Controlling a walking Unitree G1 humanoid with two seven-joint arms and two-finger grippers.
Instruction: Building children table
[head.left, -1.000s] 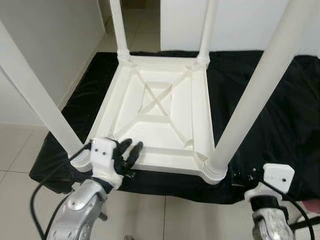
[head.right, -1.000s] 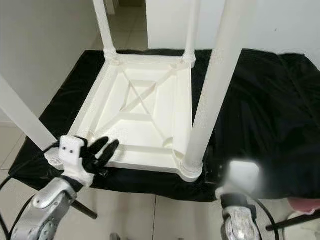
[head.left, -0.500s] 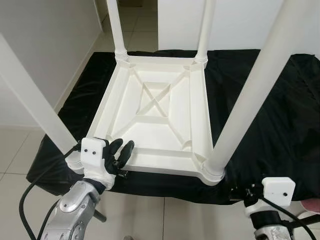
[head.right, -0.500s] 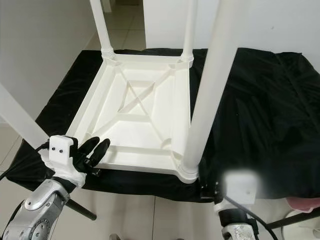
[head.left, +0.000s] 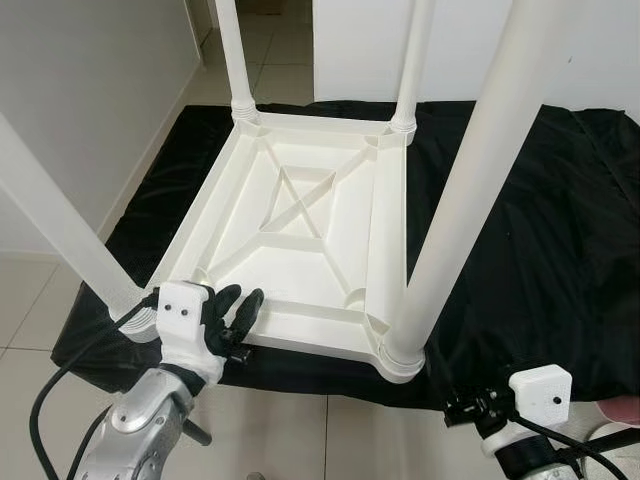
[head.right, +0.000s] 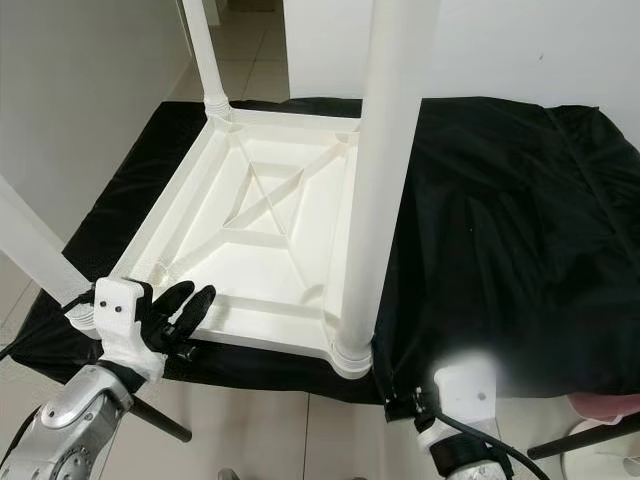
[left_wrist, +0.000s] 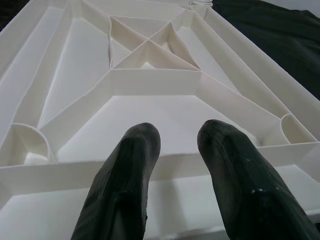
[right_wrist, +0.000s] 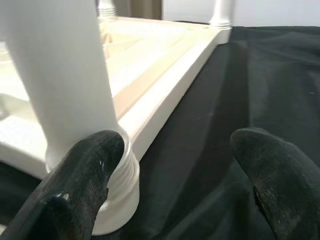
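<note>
A white plastic children's table (head.left: 300, 215) lies upside down on a black cloth (head.left: 530, 230), its four legs pointing up. The near-right leg (head.left: 460, 190) and near-left leg (head.left: 55, 235) rise close to me. My left gripper (head.left: 243, 296) is at the table's near rim, close to the near-left corner. It is open, and the fingers (left_wrist: 135, 165) reach over the rim with nothing between them. My right gripper (head.left: 462, 410) hangs low off the cloth's front edge, wide open. In its wrist view the near-right leg's base (right_wrist: 117, 195) stands beside one finger (right_wrist: 85, 185).
A white wall (head.left: 90, 90) runs along the left, with tiled floor (head.left: 30, 310) below it. The two far legs (head.left: 232, 50) stand at the table's back corners. A pink object (head.left: 625, 410) sits at the bottom right, and a black rod (head.right: 160, 420) slants under the left arm.
The table has turned, so its near end sits further left in the picture. The right gripper has drawn back a little, still near the near-right leg's base. The left gripper stays at the near rim.
</note>
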